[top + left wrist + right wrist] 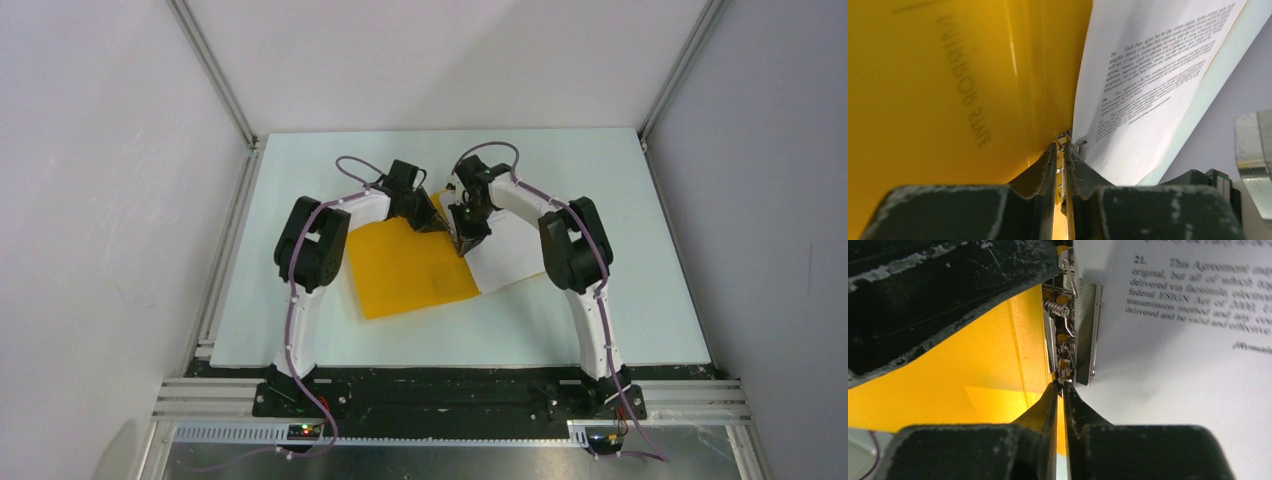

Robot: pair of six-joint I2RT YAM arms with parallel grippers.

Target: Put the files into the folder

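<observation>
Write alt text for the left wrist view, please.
The dark left gripper pinches the metal clip of the orange-yellow folder, which fills the left half. A white sheet of printed text slants up the right.

Pale table [450, 340], grey walls [100, 200], aluminium frame posts [215, 75]

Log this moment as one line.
left fingers: shut on metal clip | right fingers: shut, beside metal clip | files: sheet edge under clip
</observation>
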